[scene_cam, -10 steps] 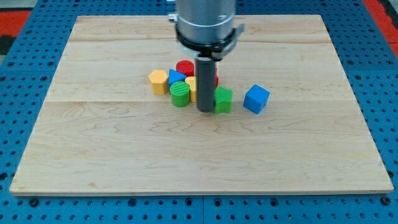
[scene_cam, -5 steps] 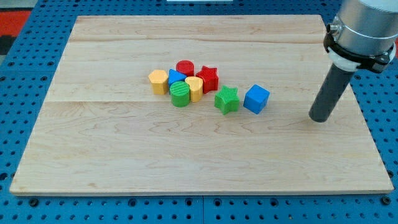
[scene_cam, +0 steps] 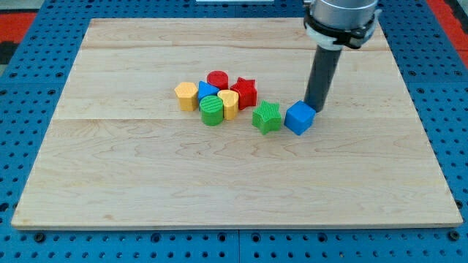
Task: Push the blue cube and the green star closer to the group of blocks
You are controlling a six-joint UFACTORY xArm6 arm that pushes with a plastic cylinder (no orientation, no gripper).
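The blue cube [scene_cam: 300,117] sits right of the board's centre, with the green star [scene_cam: 267,117] just to its left, a small gap between them. The group lies further left: a red star [scene_cam: 244,91], a red cylinder [scene_cam: 217,79], a yellow heart-like block [scene_cam: 229,104], a green cylinder [scene_cam: 212,110], a small blue block [scene_cam: 207,90] and a yellow hexagon [scene_cam: 186,96]. My tip [scene_cam: 316,109] stands at the blue cube's upper right corner, touching or nearly touching it. The green star is a short way below and right of the red star.
The wooden board [scene_cam: 146,190] lies on a blue pegboard [scene_cam: 22,146]. A red area shows at the view's top corners [scene_cam: 14,18].
My tip moved from beside the green star out to the view's right, then came back left and up to the blue cube's upper right corner. The blue cube and the green star have moved only slightly.
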